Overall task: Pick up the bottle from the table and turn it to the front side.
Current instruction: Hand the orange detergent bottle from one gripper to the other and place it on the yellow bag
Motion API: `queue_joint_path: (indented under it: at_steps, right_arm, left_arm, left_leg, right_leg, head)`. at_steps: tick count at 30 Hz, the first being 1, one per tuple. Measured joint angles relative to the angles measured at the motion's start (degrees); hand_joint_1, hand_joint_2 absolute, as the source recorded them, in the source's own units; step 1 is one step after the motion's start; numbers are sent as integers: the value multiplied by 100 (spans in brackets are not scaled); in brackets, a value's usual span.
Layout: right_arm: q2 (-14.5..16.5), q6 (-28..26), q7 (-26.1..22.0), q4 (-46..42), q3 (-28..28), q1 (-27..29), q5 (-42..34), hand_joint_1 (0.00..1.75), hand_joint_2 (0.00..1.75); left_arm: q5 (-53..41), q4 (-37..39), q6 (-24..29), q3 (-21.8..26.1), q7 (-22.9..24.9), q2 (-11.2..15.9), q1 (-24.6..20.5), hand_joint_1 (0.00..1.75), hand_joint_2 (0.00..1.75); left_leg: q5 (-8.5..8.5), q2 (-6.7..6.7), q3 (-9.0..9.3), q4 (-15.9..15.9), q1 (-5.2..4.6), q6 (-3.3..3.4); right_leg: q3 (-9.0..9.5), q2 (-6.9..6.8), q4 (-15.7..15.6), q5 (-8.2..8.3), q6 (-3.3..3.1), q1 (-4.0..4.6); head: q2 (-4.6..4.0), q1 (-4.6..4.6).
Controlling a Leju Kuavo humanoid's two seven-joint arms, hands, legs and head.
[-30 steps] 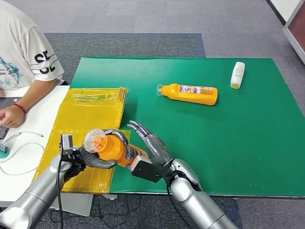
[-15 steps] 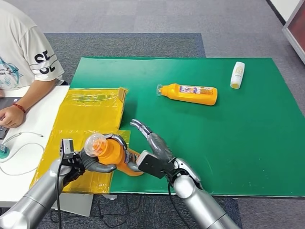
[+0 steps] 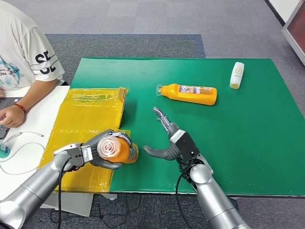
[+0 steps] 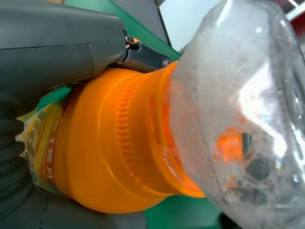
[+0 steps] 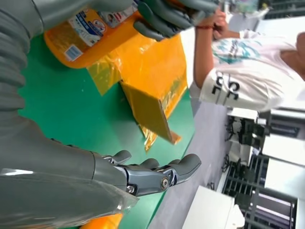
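My left hand [image 3: 104, 151] grips an orange bottle [image 3: 118, 149] with a clear cap, held above the table's front edge with the cap end facing me. Close up, the left wrist view has that orange bottle [image 4: 115, 143] with its clear cap [image 4: 244, 119] under my fingers [image 4: 65, 43]. My right hand [image 3: 168, 138] is open just right of the bottle, apart from it, fingers spread. In the right wrist view the right hand [image 5: 144, 174] hovers over the green mat, and the bottle's label [image 5: 86, 33] sits in the left hand's fingers [image 5: 169, 14].
A second orange bottle [image 3: 188, 93] lies on its side on the green mat [image 3: 233, 143]. A small white bottle [image 3: 237, 75] lies at the back right. A yellow flat box [image 3: 86, 114] covers the left side. A person [image 3: 21, 52] sits at the white table on the left.
My right hand has let go of the bottle and moved right and away, fingers opening. My left hand has turned the bottle so its cap points toward me.
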Motion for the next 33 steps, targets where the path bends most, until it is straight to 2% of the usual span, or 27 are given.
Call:
queue_joint_path:
  at_steps: [9,24,33]
  right_arm:
    - [2,320,-58,358,-466,-212,-359,0,175]
    - [10,331,-64,610,-567,-271,-355,0,175]
    - [74,286,-64,773,-592,-360,-317,0,175]
  left_arm:
    - [-374,321,157,-645,2,17,-649,175,175]
    - [-377,515,164,-944,6,16,-922,175,175]
    - [-382,615,-38,-1145,30,121,-1205,175,175]
  left_leg:
    - [9,1,-1,1,-1,2]
    - [9,1,-2,0,0,1]
    - [15,2,-2,0,0,-2]
  right_leg:
    - [-1,0,0,12,2,-1]
    - [-2,0,0,11,1,-1]
    - [-3,1,1,13,0,0]
  head:
    - [0,1]
    - [0,2]
    - [0,0]
